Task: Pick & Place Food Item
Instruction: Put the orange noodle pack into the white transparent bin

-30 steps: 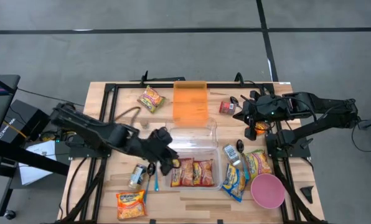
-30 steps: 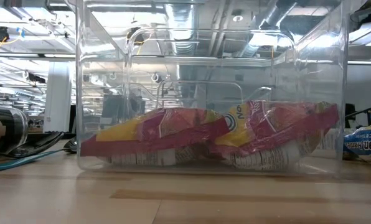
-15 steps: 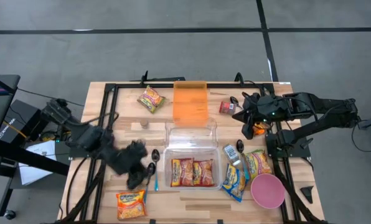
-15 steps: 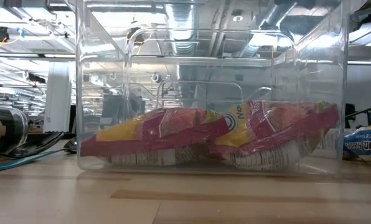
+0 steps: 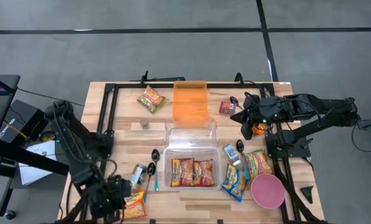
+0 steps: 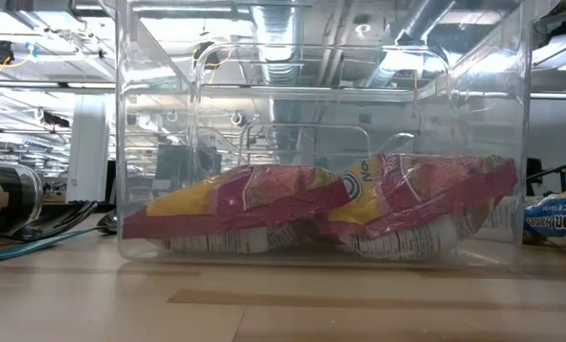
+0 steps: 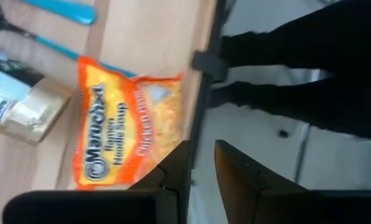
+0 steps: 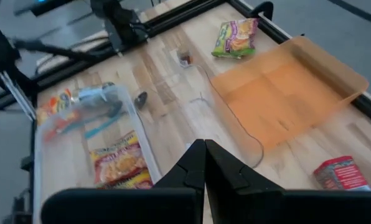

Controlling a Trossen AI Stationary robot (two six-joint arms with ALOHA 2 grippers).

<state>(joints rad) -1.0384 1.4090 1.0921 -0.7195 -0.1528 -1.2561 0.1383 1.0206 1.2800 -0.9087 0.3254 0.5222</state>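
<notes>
Grey concrete floor surrounds the wooden table [image 5: 192, 193], which is crowded with food packets, spoons and containers. At its middle stands a clear plastic bin [image 5: 192, 138] that already holds two ramen packets [image 5: 192, 172], lying flat side by side on its bottom; so part of the job looks done.

Left tool [image 5: 114, 194] hangs at the table's near left corner, just beside an orange Maruchan ramen packet [image 7: 120, 134] that lies flat at the table edge. Its fingers stand slightly apart, with nothing between them, and the packet is not yet gripped. This packet is probably the next item to go into the bin.

Right tool [image 5: 243, 116] waits over the far right part of the table, near a red can [image 5: 227, 107], its fingers pressed together and holding nothing.

Still outside the bin are a green-yellow packet [image 5: 150, 98] by the orange lid [image 5: 190, 101], a small can [image 5: 136, 175], and several packets beside a pink bowl [image 5: 267, 190].
</notes>
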